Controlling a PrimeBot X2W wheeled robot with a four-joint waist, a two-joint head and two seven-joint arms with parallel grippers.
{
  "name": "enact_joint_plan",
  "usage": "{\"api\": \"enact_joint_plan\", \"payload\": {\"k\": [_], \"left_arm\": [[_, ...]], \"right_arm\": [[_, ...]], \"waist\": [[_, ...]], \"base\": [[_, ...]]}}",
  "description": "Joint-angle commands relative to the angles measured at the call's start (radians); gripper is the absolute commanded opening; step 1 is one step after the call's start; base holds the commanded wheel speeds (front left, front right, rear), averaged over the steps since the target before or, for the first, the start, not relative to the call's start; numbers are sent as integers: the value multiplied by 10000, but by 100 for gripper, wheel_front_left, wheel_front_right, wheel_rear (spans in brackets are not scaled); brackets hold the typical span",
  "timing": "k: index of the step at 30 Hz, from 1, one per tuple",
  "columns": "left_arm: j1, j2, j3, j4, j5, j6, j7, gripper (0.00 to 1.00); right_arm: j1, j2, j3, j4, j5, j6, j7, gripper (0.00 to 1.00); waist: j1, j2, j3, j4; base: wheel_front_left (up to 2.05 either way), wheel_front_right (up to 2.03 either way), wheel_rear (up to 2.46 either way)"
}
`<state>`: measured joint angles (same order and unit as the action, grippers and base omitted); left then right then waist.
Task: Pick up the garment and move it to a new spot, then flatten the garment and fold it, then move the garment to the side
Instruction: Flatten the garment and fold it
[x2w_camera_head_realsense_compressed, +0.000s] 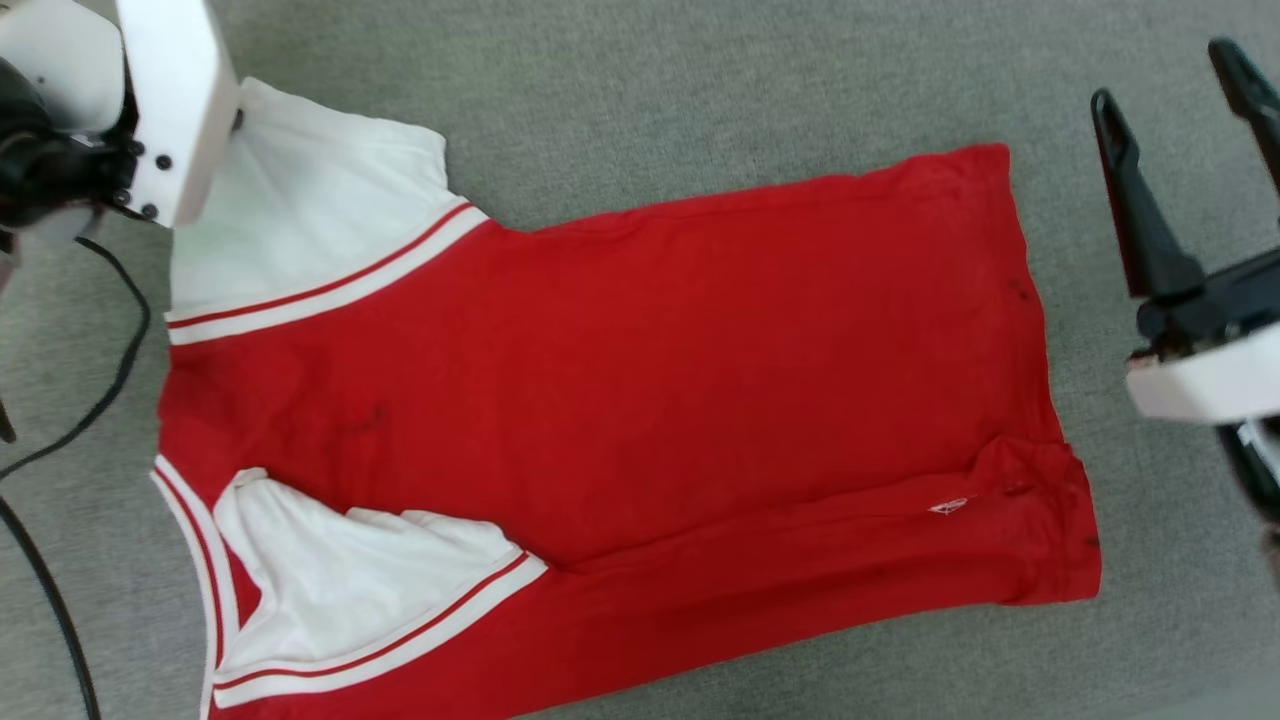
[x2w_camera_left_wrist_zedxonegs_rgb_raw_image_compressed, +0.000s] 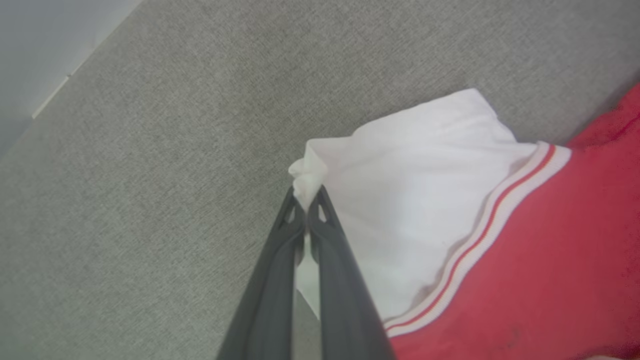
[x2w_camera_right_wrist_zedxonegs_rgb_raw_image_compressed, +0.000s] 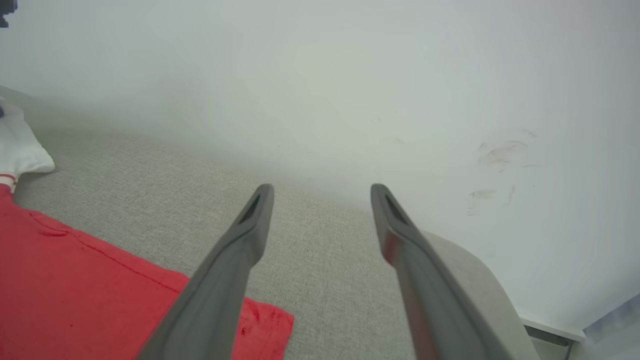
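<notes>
Nearest the head camera, at upper left: pale left forearm (x2w_camera_head_realsense_compressed: 175, 100), covering the outer tip of the far sleeve (x2w_camera_head_realsense_compressed: 300, 210). Seen along the left wrist view: left gripper (x2w_camera_left_wrist_zedxonegs_rgb_raw_image_compressed: 306, 200) with jaws pressed together, clamped on a bunched white corner of that sleeve, cloth pinched between the two dark fingers (x2w_camera_left_wrist_zedxonegs_rgb_raw_image_compressed: 272, 290) and poking out just past their tips. Spread across the middle of the grey woven surface (x2w_camera_head_realsense_compressed: 700, 90): garment (x2w_camera_head_realsense_compressed: 620, 380), plain red face up, neck end toward the robot's left and hem toward its right, body mostly flat. White and red striped trim (x2w_camera_head_realsense_compressed: 330, 285) between far sleeve and red body. Near sleeve (x2w_camera_head_realsense_compressed: 350, 580) folded inward, lying on the red body close to the neckline. Near hem corner rumpled, with a small white label (x2w_camera_head_realsense_compressed: 948, 507) just beside the crease. Off the hem end, well to the right: right gripper (x2w_camera_head_realsense_compressed: 1165, 80), fingers spread wide apart, gripping nothing, clear of the cloth; raised above the surface. Far corner of the hem beside its left finger in the right wrist view. Black cable (x2w_camera_head_realsense_compressed: 120, 370) looping along the surface at far left, beside the neck end. White wall (x2w_camera_right_wrist_zedxonegs_rgb_raw_image_compressed: 350, 75) beyond the surface's rounded far edge.
</notes>
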<state>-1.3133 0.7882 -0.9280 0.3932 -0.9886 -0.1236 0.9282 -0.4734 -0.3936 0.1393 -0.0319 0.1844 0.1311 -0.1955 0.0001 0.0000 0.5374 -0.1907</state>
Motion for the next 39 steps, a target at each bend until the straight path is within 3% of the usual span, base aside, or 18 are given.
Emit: {"api": "enact_joint_plan", "payload": {"k": [1,11,16,19,24,35,36,37,39], "left_arm": [[219,-47,-34,-83,-65,-42,-159,0],[324,-205,-686,-1240,-40,-45,-877,0],[36,-214,-977,-1680,110,-47,-1140,0],[-114,-260,-1085,-1878,147,-48,-1294,0],[-355,-358,-1268,-2125,219,-48,-1498,0],[-764,-321,-1602,-2301,227,-49,-1914,0],[-770,-282,-1639,-2298,217,-49,-1944,0],[-768,-257,-1681,-2288,196,-49,-1987,0],[-708,-221,-1749,-2226,164,-49,-2094,0]], "right_arm": [[-312,-333,187,140,194,-8,505,100],[-2804,-3292,3088,886,3372,-8,6991,100],[-4053,-4248,4623,1114,4977,-8,9911,100],[-4698,-4362,5199,1432,5669,-8,11112,100],[-5446,-4002,5576,2315,6162,-8,11911,100],[-4891,-3160,6735,4208,6373,-8,11374,100],[-4783,-3165,6913,4269,6439,-6,11306,95],[-4781,-3153,6989,4247,6449,-5,11044,0],[-4841,-3071,6978,4352,6580,-8,10596,0]], "waist": [[-1,0,-342,175],[-1,0,-955,878],[-1,0,-820,1231],[-1,0,-650,1435],[-1,0,-344,1739],[-1,0,233,2073],[-1,0,241,2073],[-1,0,242,2065],[-1,0,158,2020]], "base": [[0,0,0],[0,0,0],[0,0,0],[0,0,0],[0,0,0],[0,0,0],[0,0,0],[0,0,0],[0,0,0]]}}
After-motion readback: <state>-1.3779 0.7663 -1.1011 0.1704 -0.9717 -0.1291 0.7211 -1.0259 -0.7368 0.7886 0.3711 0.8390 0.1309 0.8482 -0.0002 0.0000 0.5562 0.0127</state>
